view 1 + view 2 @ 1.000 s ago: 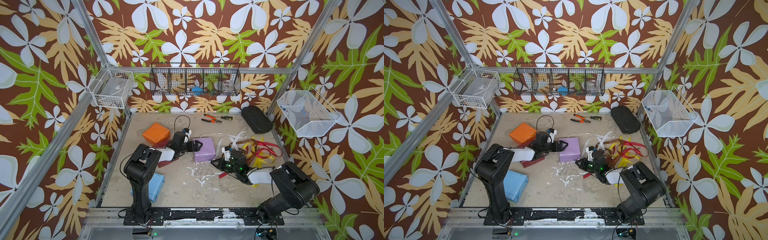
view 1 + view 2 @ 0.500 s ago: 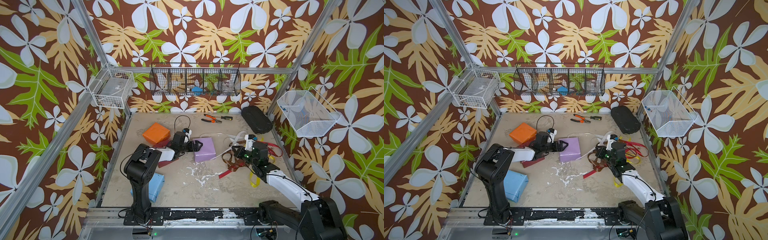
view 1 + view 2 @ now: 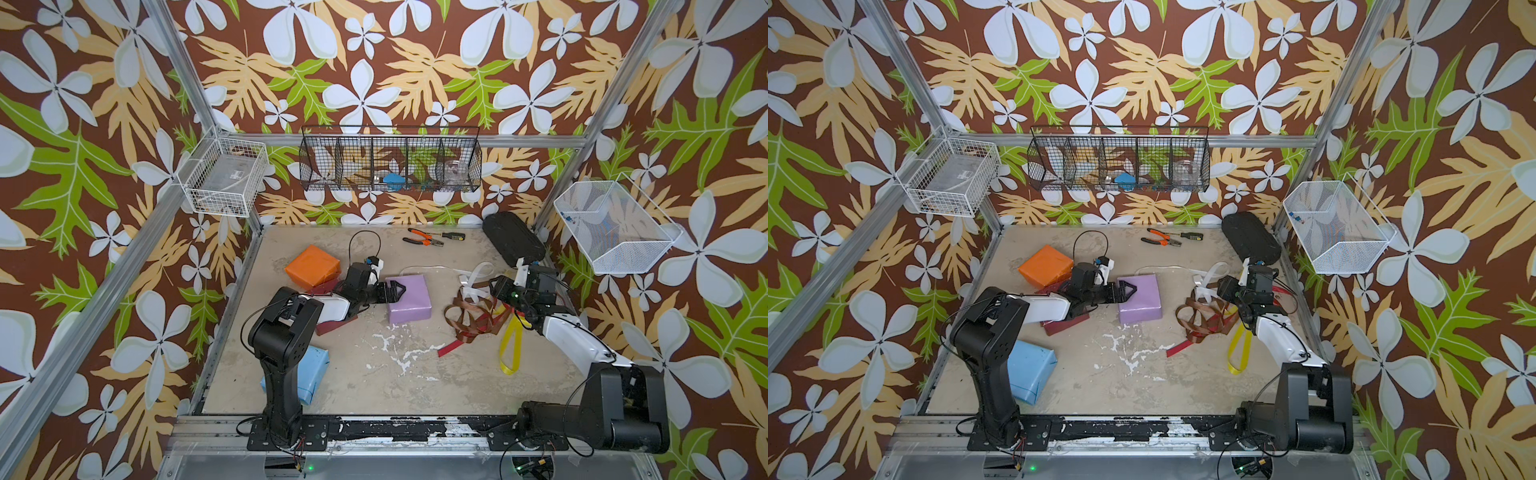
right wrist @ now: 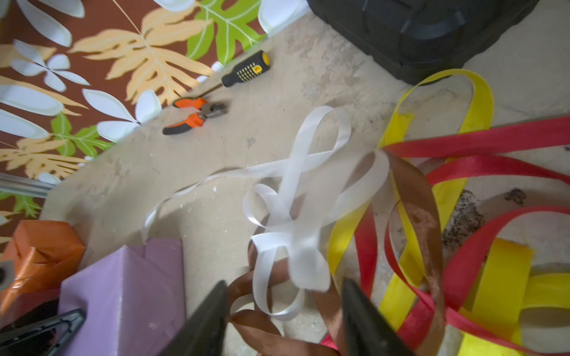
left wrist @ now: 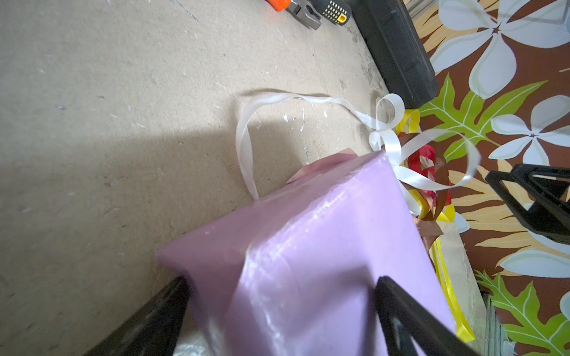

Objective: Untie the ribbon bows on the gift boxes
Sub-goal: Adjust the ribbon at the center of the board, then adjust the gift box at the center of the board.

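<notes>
While the lilac box [image 3: 408, 298] lies bare in the middle of the surface [image 3: 374, 374], its left edge is straddled by the left tool [image 3: 397, 289], jaws wide; contact cannot be confirmed. Right tool [image 4: 283, 282] is held over the ribbon heap, jaws apart, white ribbon [image 4: 296, 197] loose and blurred between them, unclamped. Brown ribbon [image 3: 469, 316], red ribbon [image 4: 493, 141] and yellow ribbon [image 3: 510, 349] are tangled untied beside it, right of the lilac box. Orange box [image 3: 311, 266], dark red box [image 3: 332, 326] and light blue box [image 3: 316, 370] are seen bare on the left side.
</notes>
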### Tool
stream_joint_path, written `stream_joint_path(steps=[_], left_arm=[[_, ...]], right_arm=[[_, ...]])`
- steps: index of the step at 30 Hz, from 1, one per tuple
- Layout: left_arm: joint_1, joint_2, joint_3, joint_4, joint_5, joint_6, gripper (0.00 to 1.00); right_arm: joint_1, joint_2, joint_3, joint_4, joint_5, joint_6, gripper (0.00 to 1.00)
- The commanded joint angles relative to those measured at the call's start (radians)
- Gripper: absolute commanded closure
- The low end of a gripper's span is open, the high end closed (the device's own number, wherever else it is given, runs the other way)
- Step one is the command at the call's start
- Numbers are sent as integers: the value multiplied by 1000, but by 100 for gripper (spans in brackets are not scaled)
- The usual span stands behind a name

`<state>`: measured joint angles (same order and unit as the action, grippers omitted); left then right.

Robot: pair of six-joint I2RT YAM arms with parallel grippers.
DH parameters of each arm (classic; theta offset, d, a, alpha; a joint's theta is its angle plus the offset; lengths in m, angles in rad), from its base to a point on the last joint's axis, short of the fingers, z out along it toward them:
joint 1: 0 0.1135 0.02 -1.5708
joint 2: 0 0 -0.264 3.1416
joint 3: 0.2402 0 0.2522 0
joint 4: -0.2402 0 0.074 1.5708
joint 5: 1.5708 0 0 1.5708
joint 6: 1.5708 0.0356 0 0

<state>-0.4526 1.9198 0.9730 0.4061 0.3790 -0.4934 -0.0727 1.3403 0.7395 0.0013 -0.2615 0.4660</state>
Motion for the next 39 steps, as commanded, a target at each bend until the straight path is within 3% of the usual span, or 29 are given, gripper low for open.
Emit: stream_joint_path(steps=[1,7,12,17,24,27,33,36,39], left_arm=[[1,9,3,-183,-53,41,5],[1,8,21,-186,-24,32,6],[0,10,42,-191,7,21,7],[0,13,67,-207,12,20,8],[0,3,117,-278,12,36,7],[2,-13,151,-349,-52,57,0],[2,-116,165,-449,-303,97,0],[3,-171,161,-452,-366,98,0],[3,-203,164,-463,-364,102,0]], right_arm=[[39,-15,12,-101,30,-73,15],[232,-66,17,-106,102,-100,14],[340,29,-15,107,-207,-86,25],[431,158,-7,262,-296,-76,27],[466,261,-26,466,-442,28,35],[515,259,-68,537,-467,68,36],[622,321,-107,740,-468,185,35],[643,380,-32,717,-506,183,39],[637,335,-12,655,-471,152,39]])
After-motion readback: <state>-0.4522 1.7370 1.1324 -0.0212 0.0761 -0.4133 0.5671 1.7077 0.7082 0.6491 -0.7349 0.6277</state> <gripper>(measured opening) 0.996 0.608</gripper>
